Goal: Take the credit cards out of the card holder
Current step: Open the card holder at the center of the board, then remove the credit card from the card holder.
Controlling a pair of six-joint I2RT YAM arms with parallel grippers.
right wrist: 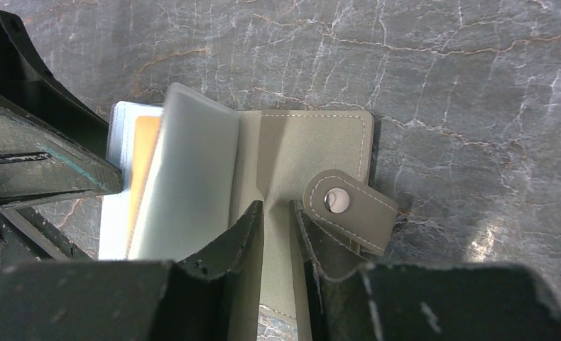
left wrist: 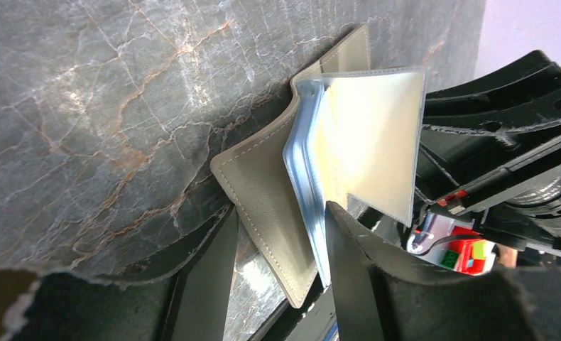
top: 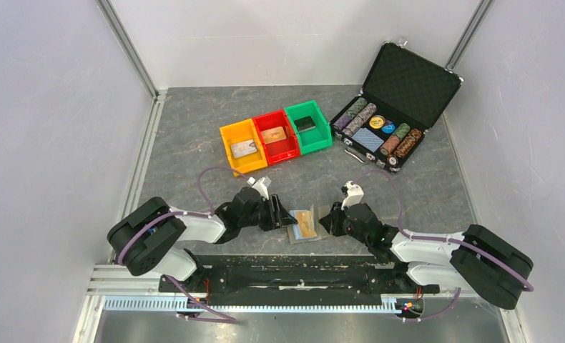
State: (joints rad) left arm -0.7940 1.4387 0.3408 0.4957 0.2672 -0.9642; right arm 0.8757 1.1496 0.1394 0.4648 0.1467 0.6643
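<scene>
The card holder [top: 305,226] lies open on the table between my two grippers, grey outside with light-blue clear sleeves. An orange credit card [right wrist: 145,149] sits in a sleeve, and a frosted sleeve [right wrist: 189,177] stands up over it. My left gripper [top: 282,214] is open, its jaws astride the holder's left grey cover [left wrist: 270,206], the right finger against the blue sleeves [left wrist: 302,177]. My right gripper [right wrist: 276,207] is almost shut, with its tips on the holder's right cover [right wrist: 313,142] beside the snap strap [right wrist: 345,207].
A yellow bin [top: 242,145], a red bin [top: 275,136] and a green bin [top: 308,126] stand in a row at the back, each with a card-like item inside. An open black chip case [top: 390,114] stands at the back right.
</scene>
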